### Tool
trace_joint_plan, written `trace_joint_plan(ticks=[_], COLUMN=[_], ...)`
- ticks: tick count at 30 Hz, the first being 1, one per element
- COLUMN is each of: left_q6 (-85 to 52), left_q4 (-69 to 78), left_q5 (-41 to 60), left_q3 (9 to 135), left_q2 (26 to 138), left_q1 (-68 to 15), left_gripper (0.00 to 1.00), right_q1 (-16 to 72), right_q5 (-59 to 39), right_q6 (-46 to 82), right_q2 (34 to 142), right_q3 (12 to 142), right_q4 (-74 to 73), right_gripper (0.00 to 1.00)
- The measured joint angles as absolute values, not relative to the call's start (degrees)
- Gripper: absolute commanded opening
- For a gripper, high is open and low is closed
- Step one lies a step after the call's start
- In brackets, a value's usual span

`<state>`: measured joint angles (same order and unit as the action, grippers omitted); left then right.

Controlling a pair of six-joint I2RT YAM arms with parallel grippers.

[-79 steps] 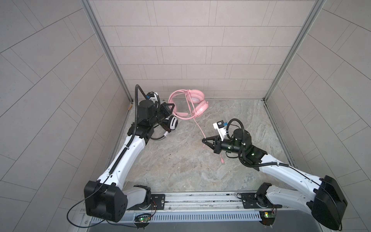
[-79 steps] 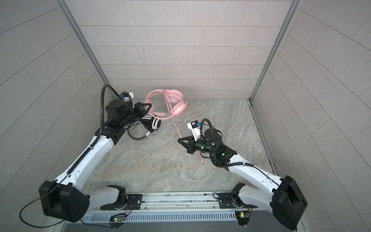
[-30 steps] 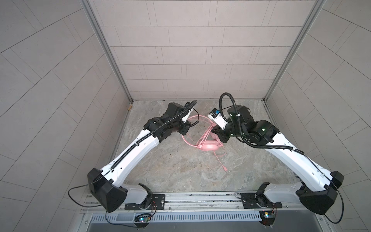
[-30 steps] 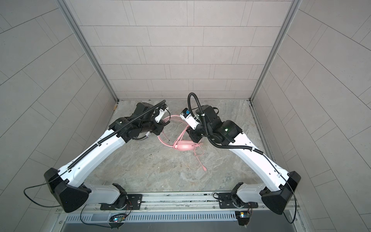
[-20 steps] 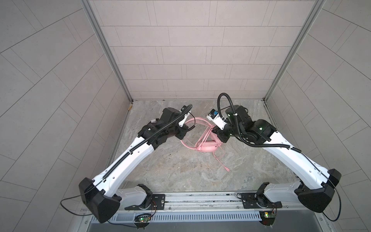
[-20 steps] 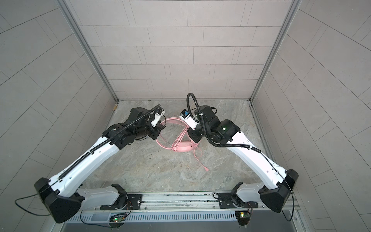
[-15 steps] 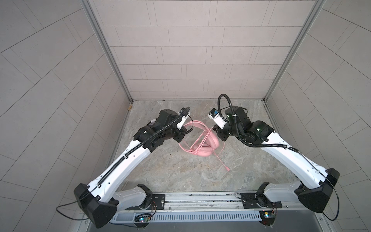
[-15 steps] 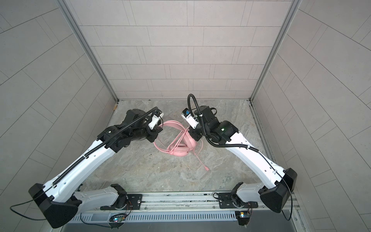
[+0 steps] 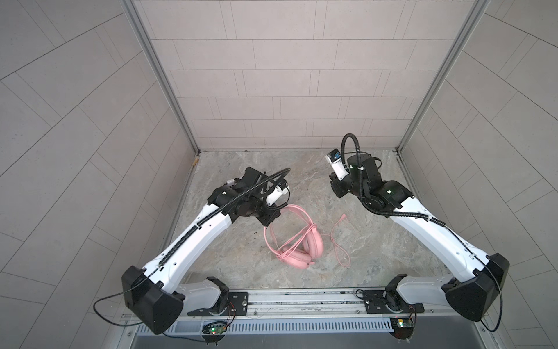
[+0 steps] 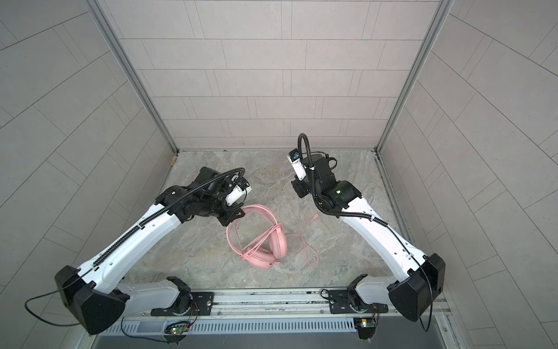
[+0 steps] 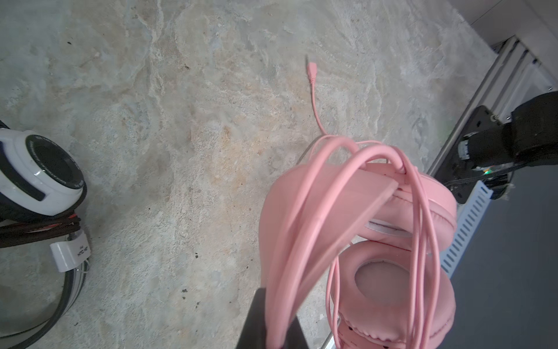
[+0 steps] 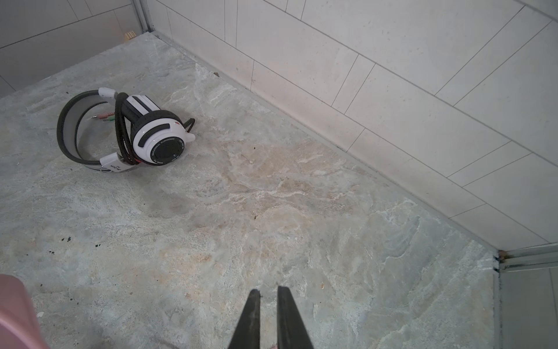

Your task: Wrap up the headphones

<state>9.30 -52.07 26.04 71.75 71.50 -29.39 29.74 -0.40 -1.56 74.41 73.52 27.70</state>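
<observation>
The left gripper (image 9: 269, 218) has its fingers (image 11: 256, 320) clamped on the band of the pink headset (image 9: 297, 241), near the middle of the desk (image 9: 377, 247). Its ear cups rest on the desk toward the front, with pink cable (image 11: 419, 217) looped over them; the loose end and plug (image 9: 433, 216) trail to the right.

The right gripper (image 12: 267, 294) hangs over bare desk near the back right, holding nothing, fingers (image 12: 252, 314) a narrow slit apart.

The white headset (image 12: 151, 133), black cable wound round it, lies at the back left, hidden under the left arm in both top views.
</observation>
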Motion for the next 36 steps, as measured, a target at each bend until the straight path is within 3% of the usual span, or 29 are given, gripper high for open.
trace_joint_plan(ticks=[9,17,21,29,36], left_q6=[7.3,5.4,4.1,2.8,2.5], left_q4=[-51.2,-51.2,-50.4,-49.6,-49.6], left_q5=[35.4,38.2,39.4,40.7,40.7], left_q3=[71.7,72.5,73.0,73.0,73.0], left_q2=[70.6,70.5,70.3,70.2,69.0], left_q1=[-23.2,-20.6,-20.2,-20.1,-20.1], left_gripper=[0.0,0.0,0.0,0.0,0.0], right_q1=[26.7,19.0,17.4,18.7,23.2], right_q5=[-6.3,-9.5,-10.5,-11.1,-10.2], right_q6=[3.4,12.8,15.3,16.9,17.6], right_q2=[74.4,73.0,74.4,89.7,92.6], right_q3=[60.9,47.7,46.2,52.9,54.0], right_q4=[22.5,21.7,21.6,25.6,26.7], right_gripper=[0.19,0.44,0.46,0.48,0.48])
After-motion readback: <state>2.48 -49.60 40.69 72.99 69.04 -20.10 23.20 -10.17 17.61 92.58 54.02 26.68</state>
